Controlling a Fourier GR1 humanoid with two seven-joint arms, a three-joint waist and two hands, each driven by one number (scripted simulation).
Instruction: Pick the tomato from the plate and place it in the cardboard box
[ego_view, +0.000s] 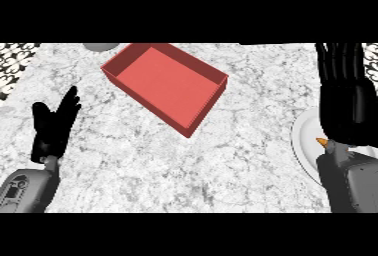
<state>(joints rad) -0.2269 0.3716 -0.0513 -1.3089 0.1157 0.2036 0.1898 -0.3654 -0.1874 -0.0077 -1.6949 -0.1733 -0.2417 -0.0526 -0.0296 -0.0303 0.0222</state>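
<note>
- Right hand (343, 95), right edge of frame: fingers straight, holding nothing, hovering over the white plate (303, 147).
- Tomato (321, 141): hidden by the hand; only the croissant's orange tip shows on the plate, by the wrist.
- Judgement: bring the hand to the tomato, then curl round it.
- Red box (166, 85), upper centre, is well apart across the desk (184, 170).
- Left hand (55, 125) rests open at left; grey object (100, 46) lies beside the box.

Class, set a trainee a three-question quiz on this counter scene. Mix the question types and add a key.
1. True or false: the tomato already lies in the red box.
2. Where is the white plate? A) at the view's right edge, partly hidden by the right hand; B) inside the box; C) at the view's left edge.
3. Fill in: the left hand rests at the view's left, its fingers ____.
Key: 1 false; 2 A; 3 open.
</note>
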